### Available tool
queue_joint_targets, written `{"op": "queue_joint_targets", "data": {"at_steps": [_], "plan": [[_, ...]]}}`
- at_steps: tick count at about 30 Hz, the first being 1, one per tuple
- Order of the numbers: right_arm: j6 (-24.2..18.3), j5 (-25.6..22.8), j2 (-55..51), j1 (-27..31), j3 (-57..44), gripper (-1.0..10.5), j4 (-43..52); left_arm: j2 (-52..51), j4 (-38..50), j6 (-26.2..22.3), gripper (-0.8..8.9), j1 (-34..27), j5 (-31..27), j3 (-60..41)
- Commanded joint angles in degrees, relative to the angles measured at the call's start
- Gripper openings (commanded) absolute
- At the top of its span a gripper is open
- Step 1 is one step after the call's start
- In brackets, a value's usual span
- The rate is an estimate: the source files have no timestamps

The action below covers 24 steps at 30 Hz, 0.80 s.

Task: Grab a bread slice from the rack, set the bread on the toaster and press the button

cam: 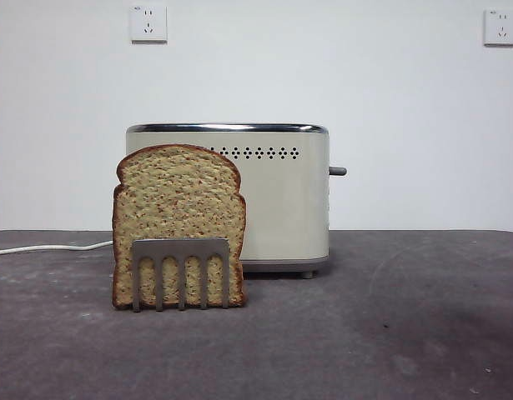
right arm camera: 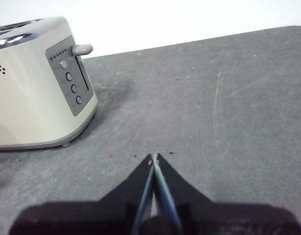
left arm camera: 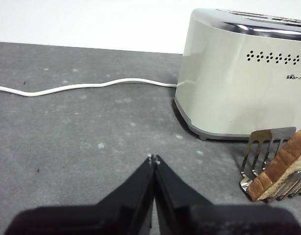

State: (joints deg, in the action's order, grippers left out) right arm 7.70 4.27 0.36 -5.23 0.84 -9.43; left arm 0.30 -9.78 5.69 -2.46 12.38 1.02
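Behind the rack [cam: 180, 250] and bread slice [cam: 178, 208], the toaster [cam: 281, 200] is half blocked — white cord [cam: 47, 247] trailing aside; both grippers [left arm camera: 152, 159] [right arm camera: 153, 157] are pinched closed, empty.

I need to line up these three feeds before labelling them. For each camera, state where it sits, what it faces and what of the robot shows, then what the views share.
Front view: low at table height, facing the slice of bread in the rack before the toaster; no robot part shows.
Left wrist view: on the left arm, facing toaster, rack and white cord; the left hand, shut, shows.
Right wrist view: on the right arm, facing the toaster's side with the button; the right hand, shut, shows.
Shared: all three show the toaster.
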Motion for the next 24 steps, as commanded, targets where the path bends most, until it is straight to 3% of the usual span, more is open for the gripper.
{"op": "queue_joint_targets", "data": {"at_steps": [1,3,8,12,21,24], "plan": [[2.2,0.2,0.0,0.0,-0.5,0.0,-0.7,-0.2,0.2,0.6,-0.04,-0.1,0.0,-0.8],[6.7,0.2,0.0,0.0,-0.5,0.0,-0.7,-0.2,0.2,0.6,-0.04,-0.2,-0.1,-0.8],[13.3,0.5,0.0,0.0,-0.1,-0.1,-0.7,-0.2,1.2,3.6,-0.06,-0.2,0.1,-0.7],[16.2,1.9,0.4,0.0,2.2,-0.1,-1.0,-0.2,1.0,7.0,-0.08,-0.1,0.5,1.1],[17.8,3.7,8.3,-0.1,14.3,-0.1,-1.2,2.3,-0.6,8.1,-0.08,-0.2,3.7,12.7],[16.4,6.9,13.0,-0.1,20.2,-0.1,-1.8,5.4,-2.8,7.6,-0.08,-0.2,6.6,18.0]]}}
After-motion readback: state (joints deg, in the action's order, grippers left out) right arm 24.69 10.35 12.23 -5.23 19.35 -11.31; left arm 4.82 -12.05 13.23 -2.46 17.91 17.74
